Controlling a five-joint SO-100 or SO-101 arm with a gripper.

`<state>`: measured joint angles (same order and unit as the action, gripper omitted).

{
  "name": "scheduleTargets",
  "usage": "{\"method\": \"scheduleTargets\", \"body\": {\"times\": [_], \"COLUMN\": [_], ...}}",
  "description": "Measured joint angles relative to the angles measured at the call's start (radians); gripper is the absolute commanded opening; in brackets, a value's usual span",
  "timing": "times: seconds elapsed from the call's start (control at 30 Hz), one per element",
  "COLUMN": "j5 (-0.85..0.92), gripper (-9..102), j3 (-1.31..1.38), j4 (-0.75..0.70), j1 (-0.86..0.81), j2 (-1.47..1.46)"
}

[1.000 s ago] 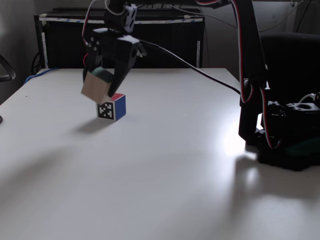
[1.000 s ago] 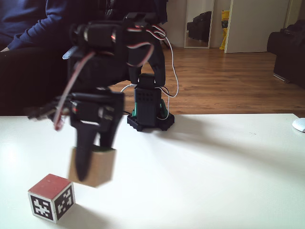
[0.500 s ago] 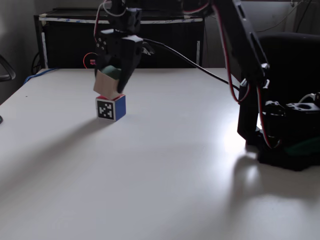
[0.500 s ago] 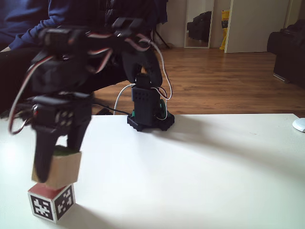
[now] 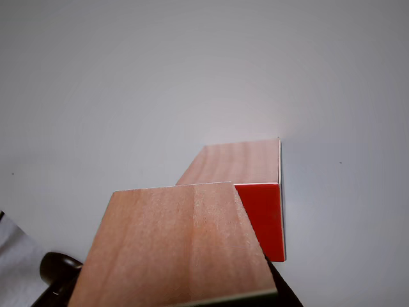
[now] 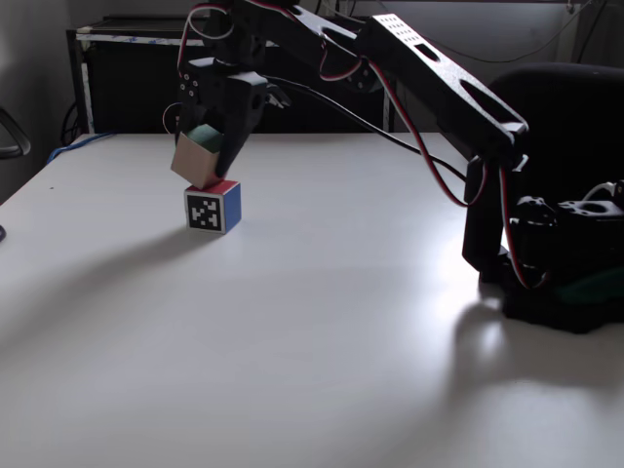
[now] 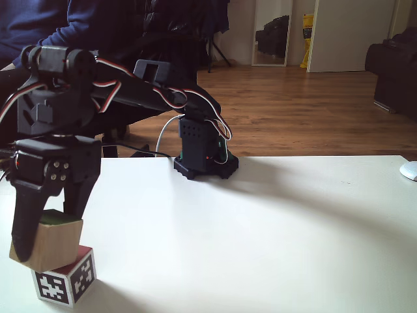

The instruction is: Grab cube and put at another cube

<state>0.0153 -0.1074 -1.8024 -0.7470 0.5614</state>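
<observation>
From my seat, the closest thing in the other view is the cube (image 5: 176, 246), its wood-grain face filling the lower centre of the frame, with a thin green edge just showing at the bottom. Just beyond it, toward mid-frame, sits another cube (image 5: 246, 185), showing a wood-grain top and a bright red side.

In a fixed view the gripper (image 7: 45, 225) stands at the lower left, its dark fingers (image 7: 23, 222) clamped on the cube (image 7: 49, 244), which hangs tilted with its green face up. Its lower corner rests on or just over another cube (image 7: 65, 280); I cannot tell whether they truly touch. It overhangs toward the left edge of that frame.

In the other fixed view, farther off at the upper left, the gripper (image 6: 210, 146) pinches the cube (image 6: 193, 161) above another cube (image 6: 213, 207), whose blue face and black-and-white marker show. The white table (image 6: 322, 312) stretches out across the frame.

I judge the cube to be light, stiff and not fragile, with smooth faces that could slide under the fingers. Opposite flat faces are the place to hold it. Tilted and off-centre as it is, I expect it could tip off if released this way.
</observation>
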Motion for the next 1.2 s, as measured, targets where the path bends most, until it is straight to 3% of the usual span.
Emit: {"method": "scheduleTargets", "body": {"times": [1.2], "j5": [-0.006], "gripper": [18], "j3": [-0.242], "j4": [0.008], "j1": [0.028], "j2": [0.133]}}
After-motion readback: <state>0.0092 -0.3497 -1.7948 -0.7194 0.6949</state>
